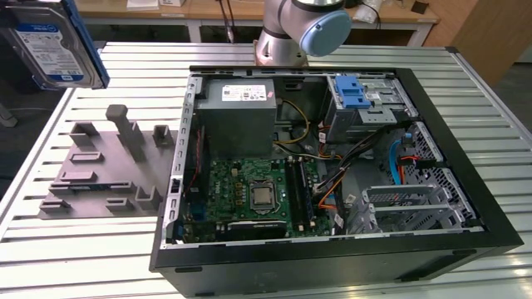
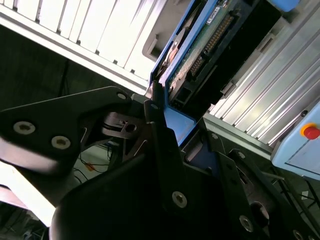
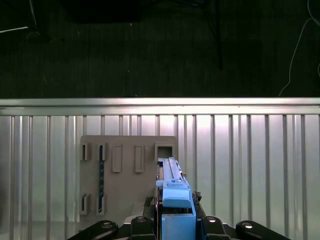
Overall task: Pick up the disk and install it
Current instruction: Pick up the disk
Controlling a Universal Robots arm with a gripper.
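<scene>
Disk (image 1: 52, 45): held high at the exterior view's left, above the counter (image 1: 75, 252) and grey fixture tray (image 1: 91, 180), well apart from the open computer case (image 1: 332, 268); pincer (image 3: 176, 220) clenched on its blue rails, likely lifted for clearance

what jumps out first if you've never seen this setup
The disk, blue-railed, hangs in the air at the exterior view's upper left, clamped in the gripper in the first wrist view. Below it sits a grey fixture tray on the slatted table, and the open computer case lies at the centre.
</scene>
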